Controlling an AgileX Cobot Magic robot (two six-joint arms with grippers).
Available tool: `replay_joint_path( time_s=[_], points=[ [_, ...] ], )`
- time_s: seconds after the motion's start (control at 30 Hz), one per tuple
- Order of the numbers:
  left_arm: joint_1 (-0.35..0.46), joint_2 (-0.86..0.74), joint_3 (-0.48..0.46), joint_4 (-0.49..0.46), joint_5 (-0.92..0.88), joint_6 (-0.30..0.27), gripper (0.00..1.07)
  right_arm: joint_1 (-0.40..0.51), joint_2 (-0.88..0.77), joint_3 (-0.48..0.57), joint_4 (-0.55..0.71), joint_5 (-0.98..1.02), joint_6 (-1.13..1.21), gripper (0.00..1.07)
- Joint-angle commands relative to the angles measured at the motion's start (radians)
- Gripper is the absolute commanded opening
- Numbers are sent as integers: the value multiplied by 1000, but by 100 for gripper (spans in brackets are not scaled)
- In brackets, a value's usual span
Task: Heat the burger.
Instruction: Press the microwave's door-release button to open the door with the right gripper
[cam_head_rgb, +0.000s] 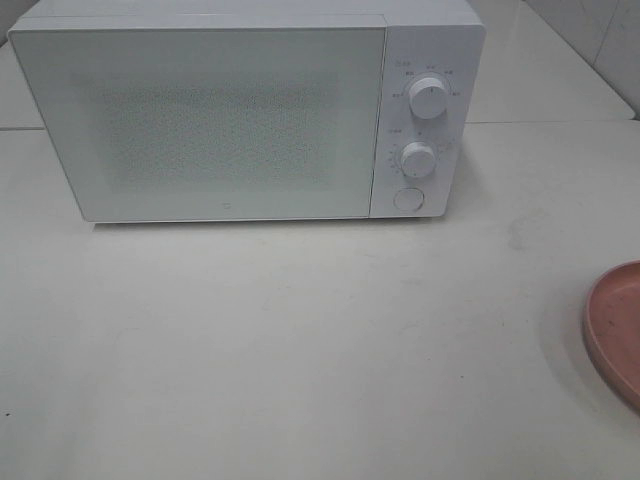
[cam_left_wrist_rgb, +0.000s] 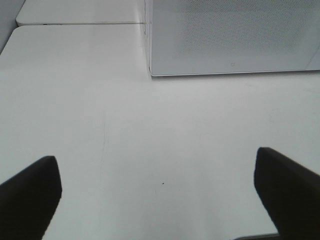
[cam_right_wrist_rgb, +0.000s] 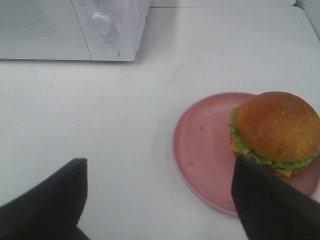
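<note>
The burger (cam_right_wrist_rgb: 276, 131), with a glossy brown bun, green lettuce and yellow cheese, sits on a round pink plate (cam_right_wrist_rgb: 202, 145) in the right wrist view. My right gripper (cam_right_wrist_rgb: 160, 200) hangs open above the table, one finger (cam_right_wrist_rgb: 265, 205) overlapping the plate's near rim just below the burger. In the exterior high view only the plate's edge (cam_head_rgb: 612, 325) shows at the right border; the burger is out of that view. My left gripper (cam_left_wrist_rgb: 159, 195) is open over bare table in front of the white microwave (cam_head_rgb: 245, 110), whose door is shut.
The microwave has two knobs (cam_head_rgb: 428, 100) and a round button (cam_head_rgb: 408, 199) on its right panel. A seam between tabletops (cam_left_wrist_rgb: 80, 23) runs behind the microwave's left corner. The white table (cam_head_rgb: 300, 340) stretches in front of the microwave.
</note>
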Motion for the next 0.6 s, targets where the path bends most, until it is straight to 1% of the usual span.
replay_joint_path(
  time_s=[0.03, 0.6],
  points=[
    [-6, -28, 4, -3, -10, -5, 100, -3, -25, 1, -4, -7, -5, 76],
    [-6, -28, 4, -3, -10, -5, 100, -3, -25, 1, -4, -7, -4, 76]
  ],
)
